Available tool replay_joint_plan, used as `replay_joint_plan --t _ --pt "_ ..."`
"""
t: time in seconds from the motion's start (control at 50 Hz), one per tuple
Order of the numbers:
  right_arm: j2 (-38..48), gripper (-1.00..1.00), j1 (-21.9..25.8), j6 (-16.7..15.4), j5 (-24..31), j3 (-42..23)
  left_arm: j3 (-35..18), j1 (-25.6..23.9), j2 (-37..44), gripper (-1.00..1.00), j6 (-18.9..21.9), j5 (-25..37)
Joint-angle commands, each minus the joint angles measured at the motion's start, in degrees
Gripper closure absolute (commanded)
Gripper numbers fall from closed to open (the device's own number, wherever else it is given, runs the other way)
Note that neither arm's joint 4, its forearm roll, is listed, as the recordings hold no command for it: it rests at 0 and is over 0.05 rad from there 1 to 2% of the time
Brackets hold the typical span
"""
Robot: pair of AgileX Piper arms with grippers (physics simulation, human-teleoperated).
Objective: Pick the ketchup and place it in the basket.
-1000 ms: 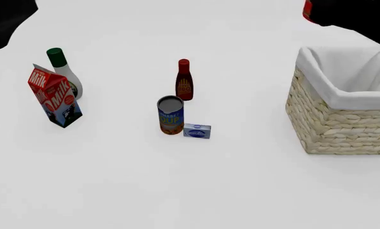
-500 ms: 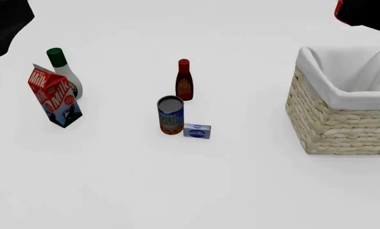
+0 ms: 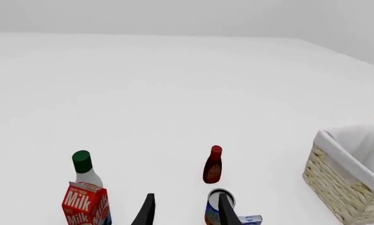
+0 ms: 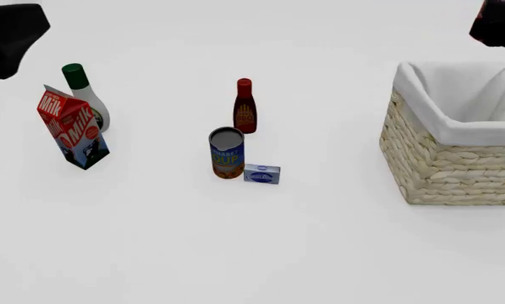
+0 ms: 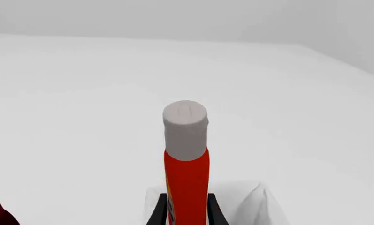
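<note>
right end effector (image 5: pixel 187 212) clamps the ketchup (image 5: pixel 186 180) — now farther right above the basket (image 4: pixel 451 164); left one gapes empty.

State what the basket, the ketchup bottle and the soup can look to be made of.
Basket: woven wicker, pale straw and matte, judging by the braided rows; white cloth lining folded over the rim.
Ketchup, clamped in the right gripper: probably smooth glossy red plastic with a matte whitish cap.
Can: likely metal, given its grey top, under a printed blue and orange label.

A featureless simulated tabletop: a blank white table (image 4: pixel 235 253) under plain grey walls.
</note>
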Motion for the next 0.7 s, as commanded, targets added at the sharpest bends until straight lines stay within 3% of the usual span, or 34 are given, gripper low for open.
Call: replay_joint_plan --t 0.02,0.7 --pt "0.91 1.00 -2.56 1.43 -1.84 1.15 0.37 -0.32 0.46 -1.00 0.10 -0.70" --pt "5.45 1.00 -5.87 3.92 -6.74 4.62 0.81 -0.96 1.92 -1.00 0.48 -2.09"
